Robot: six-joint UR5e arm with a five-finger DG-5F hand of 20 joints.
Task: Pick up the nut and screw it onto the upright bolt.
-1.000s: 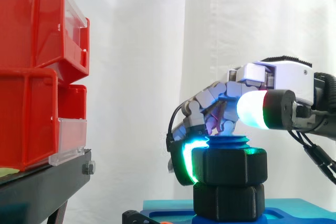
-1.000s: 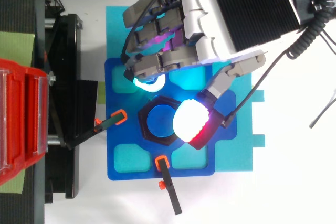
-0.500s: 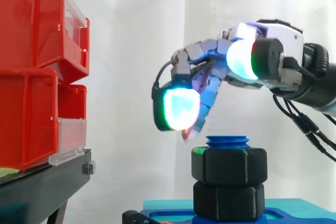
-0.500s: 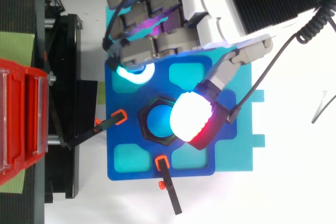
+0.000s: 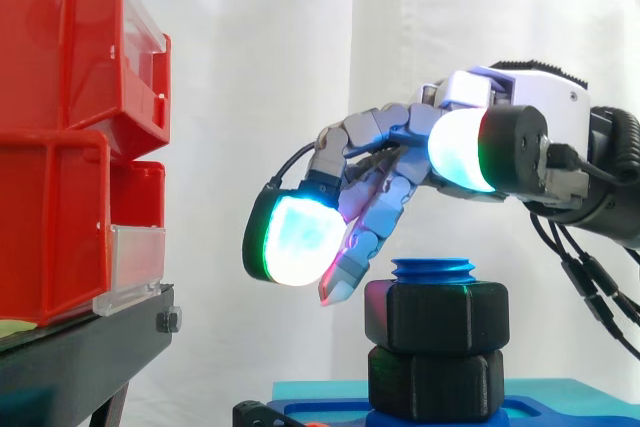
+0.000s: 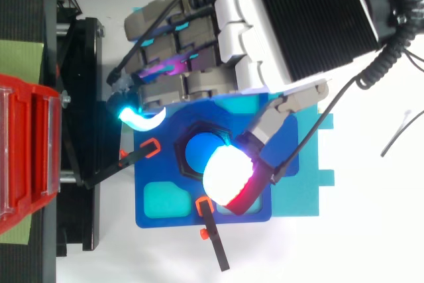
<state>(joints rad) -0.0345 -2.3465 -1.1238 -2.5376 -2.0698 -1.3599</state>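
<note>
Where the hand point(image 5: 525, 112) hangs: above the bolt point(image 5: 433, 270) and to its left in the side view, arm coming in from the right.
Hand state: fingers stretched out and relaxed, sloping down to the left; nothing held, nothing touched.
Finger pad point(image 5: 295, 240): glows white-cyan with a green rim; leftmost part of the hand, well left of the nut point(image 5: 436, 312).
Grey fingertip point(image 5: 338, 289): points down, near the nut's upper left corner; a gap shows between them.
Thumb pad point(image 5: 458, 147): glows white with green at its edge; level with the palm, above the bolt.
Top view, hand point(image 6: 291, 24): enters from the upper right; the thumb pad point(image 6: 228, 177) lies over the bolt's point(image 6: 195, 152) right part, white with a red edge.
Nut: black, hexagonal, on the upright bolt; blue thread stands out above it. In the top view its rim point(image 6: 179, 149) rings the bolt.
Under the nut: a second black hex piece point(image 5: 436, 384); the nut sits on it.
Plate point(image 6: 185, 215): blue, bears the bolt; lies on a teal mat point(image 6: 311, 190).
Clamps: orange and black, one point(image 6: 151, 148) at the plate's left, one point(image 6: 204, 206) at its lower edge.
Bins point(image 5: 60, 47): red, stacked on the black stand point(image 5: 80, 357), left of the work.
Backdrop: white curtain point(image 5: 300, 47).
</note>
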